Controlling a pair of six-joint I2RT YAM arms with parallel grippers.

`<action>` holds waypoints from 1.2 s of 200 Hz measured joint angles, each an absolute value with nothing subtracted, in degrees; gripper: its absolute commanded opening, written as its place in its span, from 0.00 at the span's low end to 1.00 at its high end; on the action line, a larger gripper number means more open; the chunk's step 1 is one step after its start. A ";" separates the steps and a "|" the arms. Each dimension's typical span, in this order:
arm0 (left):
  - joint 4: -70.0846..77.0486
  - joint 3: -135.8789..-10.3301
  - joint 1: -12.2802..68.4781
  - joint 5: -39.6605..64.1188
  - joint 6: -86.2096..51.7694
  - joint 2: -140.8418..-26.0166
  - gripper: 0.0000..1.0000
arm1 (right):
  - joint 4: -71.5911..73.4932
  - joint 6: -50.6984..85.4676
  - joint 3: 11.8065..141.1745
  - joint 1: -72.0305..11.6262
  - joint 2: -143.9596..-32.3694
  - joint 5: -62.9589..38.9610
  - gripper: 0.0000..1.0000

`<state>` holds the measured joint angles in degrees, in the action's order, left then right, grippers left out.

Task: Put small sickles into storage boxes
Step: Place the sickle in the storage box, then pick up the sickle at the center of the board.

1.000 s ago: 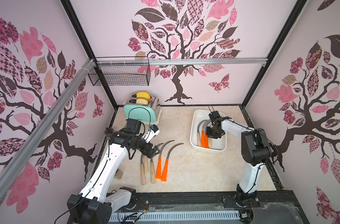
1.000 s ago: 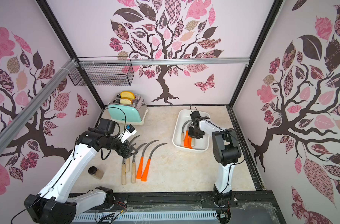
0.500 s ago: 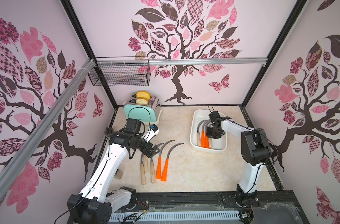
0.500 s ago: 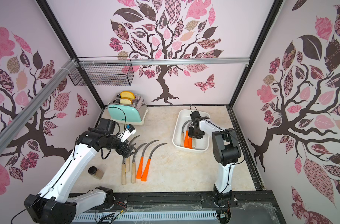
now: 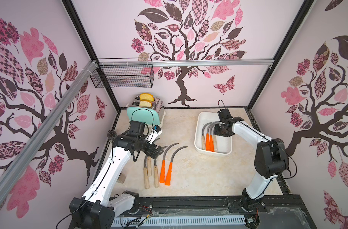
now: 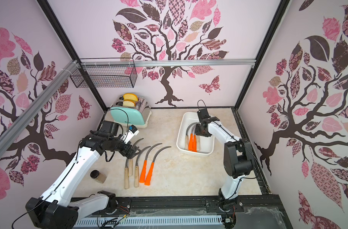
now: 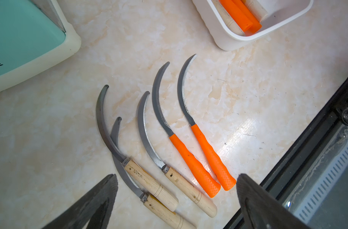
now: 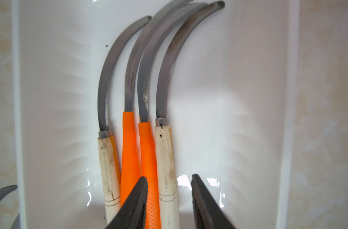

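Note:
The white storage box (image 5: 212,153) (image 6: 193,152) holds several small sickles (image 5: 209,138), two with orange handles (image 8: 129,148) between two wooden ones. My right gripper (image 8: 169,176) (image 5: 218,131) is rising over the box, open. Its fingers are above the outer wooden handle (image 8: 165,158), clear of it. Three wooden-handled sickles (image 7: 149,182) (image 5: 149,174) and two orange-handled ones (image 7: 193,164) (image 5: 165,170) lie in a row on the marble table. My left gripper (image 7: 177,175) (image 5: 156,151) hovers over their blades, wide open and empty.
A mint toaster (image 5: 145,115) with bread stands at the back left under a black wire basket (image 5: 121,77). A small jar (image 6: 98,176) sits beside the left arm. A black rail (image 5: 189,202) runs along the table's front edge.
My right gripper's jaws have parted, letting go of the wooden-handled sickle in the box. The left arm has hardly moved.

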<state>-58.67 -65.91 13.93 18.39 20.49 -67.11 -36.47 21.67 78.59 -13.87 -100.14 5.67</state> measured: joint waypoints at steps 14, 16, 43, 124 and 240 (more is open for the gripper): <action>-57.84 -65.82 13.93 17.47 19.27 -67.59 0.98 | -37.30 21.65 78.59 -14.22 -98.41 6.35 0.41; -57.69 -65.82 13.93 17.34 19.11 -67.68 0.98 | -37.41 21.63 78.59 -14.28 -98.19 6.42 0.41; -56.86 -65.82 13.93 16.47 18.04 -68.90 0.98 | -38.54 21.69 78.37 -15.35 -95.20 6.50 0.40; -54.46 -62.63 13.93 12.62 17.04 -72.40 0.96 | -40.12 25.85 74.11 -26.09 -87.00 5.67 0.40; -51.13 -60.71 13.93 4.58 14.04 -75.94 0.74 | -41.04 31.57 70.94 -37.71 -83.77 4.01 0.36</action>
<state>-51.13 -60.71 13.93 4.58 14.04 -75.94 -41.04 31.57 70.94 -37.71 -83.77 4.01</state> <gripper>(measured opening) 0.754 0.358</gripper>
